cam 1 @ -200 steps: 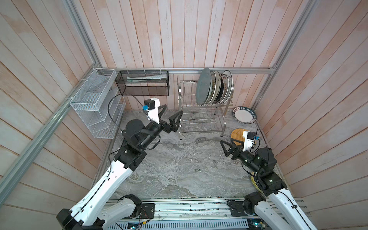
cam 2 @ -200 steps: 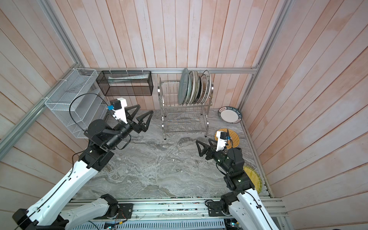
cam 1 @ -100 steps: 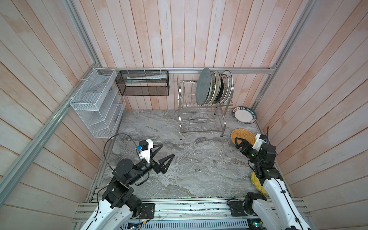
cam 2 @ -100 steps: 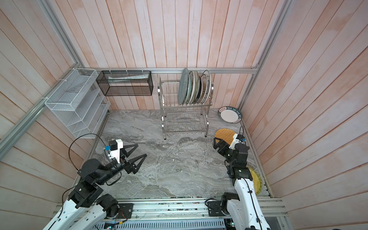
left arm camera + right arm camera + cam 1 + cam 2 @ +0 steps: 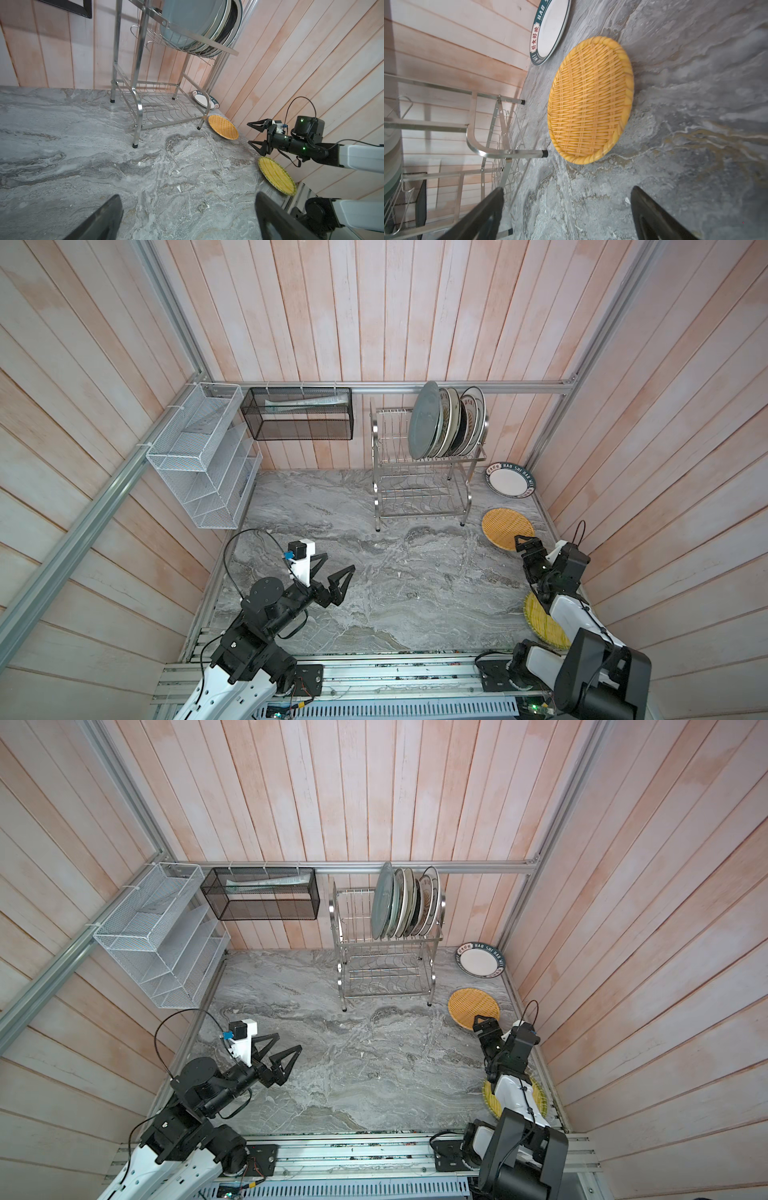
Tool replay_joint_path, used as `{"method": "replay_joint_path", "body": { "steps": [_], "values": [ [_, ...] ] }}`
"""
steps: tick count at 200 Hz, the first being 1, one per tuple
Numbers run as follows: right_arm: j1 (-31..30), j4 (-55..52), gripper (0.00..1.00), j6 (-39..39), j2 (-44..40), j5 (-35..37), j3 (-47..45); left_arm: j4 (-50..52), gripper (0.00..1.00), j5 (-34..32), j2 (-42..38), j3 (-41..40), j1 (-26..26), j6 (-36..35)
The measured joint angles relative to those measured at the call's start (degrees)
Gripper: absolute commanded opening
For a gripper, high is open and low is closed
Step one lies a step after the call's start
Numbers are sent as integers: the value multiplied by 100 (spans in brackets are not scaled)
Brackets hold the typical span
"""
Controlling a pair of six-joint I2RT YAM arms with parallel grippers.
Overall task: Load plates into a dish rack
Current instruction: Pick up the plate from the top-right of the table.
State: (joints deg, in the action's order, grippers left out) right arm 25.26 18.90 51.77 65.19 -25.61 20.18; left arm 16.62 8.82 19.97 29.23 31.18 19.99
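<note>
The steel dish rack (image 5: 424, 489) (image 5: 388, 969) stands at the back, with several plates (image 5: 444, 423) upright in the right half of its top tier. An orange woven plate (image 5: 505, 526) (image 5: 589, 99) lies flat to the right of the rack. My right gripper (image 5: 525, 543) (image 5: 568, 189) is open at this plate's near rim, jaws turned one above the other, holding nothing. A yellow woven plate (image 5: 544, 622) (image 5: 276, 176) lies partly under the right arm. A white plate with a dark lettered rim (image 5: 510, 479) sits in the back right corner. My left gripper (image 5: 338, 566) (image 5: 188, 197) hangs open over the near left of the table.
A white mesh organiser (image 5: 199, 460) hangs on the left wall and a black mesh basket (image 5: 299, 414) on the back wall. Wooden walls close in on three sides, the right one just beside the loose plates. An aluminium rail (image 5: 374, 676) runs along the front.
The left arm has drawn back from in front of the rack to the near left. The right arm has swung right and forward, ending at the orange woven plate's near rim.
</note>
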Motion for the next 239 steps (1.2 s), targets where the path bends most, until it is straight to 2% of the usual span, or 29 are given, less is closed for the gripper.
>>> {"method": "replay_joint_path", "body": {
  "steps": [30, 100, 183, 239],
  "values": [
    [299, 400, 94, 72, 444, -219, -2, 13, 100, -33, -94, 0, 0, 0],
    [542, 1180, 84, 74, 1725, -968, 66, 13, 100, -9, -15, 2, -15, 0],
    [562, 1915, 79, 321, 2544, -1143, 195, 13, 100, 35, -11, 0, -57, 0],
    [564, 3038, 72, 774, 3303, -1220, 251, 11, 100, 39, -11, 0, -76, 0]
  ]
}}
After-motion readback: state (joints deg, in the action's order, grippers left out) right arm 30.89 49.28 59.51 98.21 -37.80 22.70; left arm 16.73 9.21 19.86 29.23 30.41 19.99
